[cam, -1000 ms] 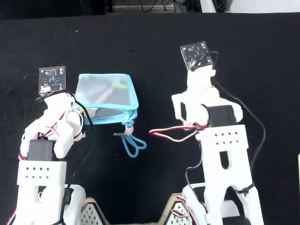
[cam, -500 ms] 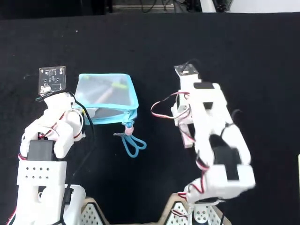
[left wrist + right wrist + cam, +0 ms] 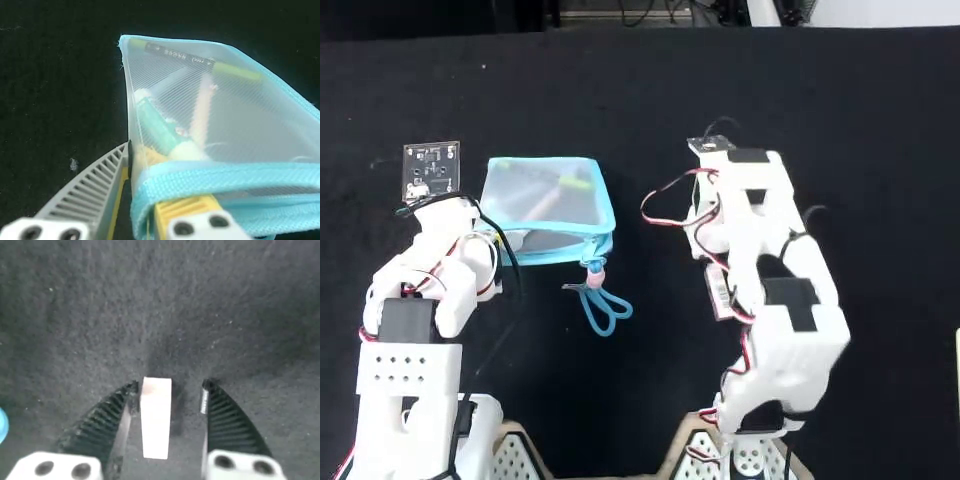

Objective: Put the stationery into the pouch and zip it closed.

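Observation:
The light-blue mesh pouch (image 3: 548, 205) lies left of centre with pens and other stationery inside (image 3: 200, 115). Its zipper pull carries a blue cord loop (image 3: 602, 303) on the near side. My left gripper (image 3: 503, 247) is shut on the pouch's near-left edge (image 3: 150, 195), pinching the blue binding. A white eraser block (image 3: 156, 417) lies on the black cloth. My right gripper (image 3: 169, 388) is open and straddles it, one finger on each side. From above, that gripper (image 3: 720, 290) is low over the table, to the right of the pouch.
Black cloth (image 3: 880, 150) covers the whole table. Red and white cables (image 3: 665, 205) hang off the right arm toward the pouch side. A small circuit board (image 3: 430, 170) sits on the left arm's wrist.
The right arm has folded down from a raised pose and brought its gripper low to the cloth around the eraser. The left arm and the pouch have stayed still.

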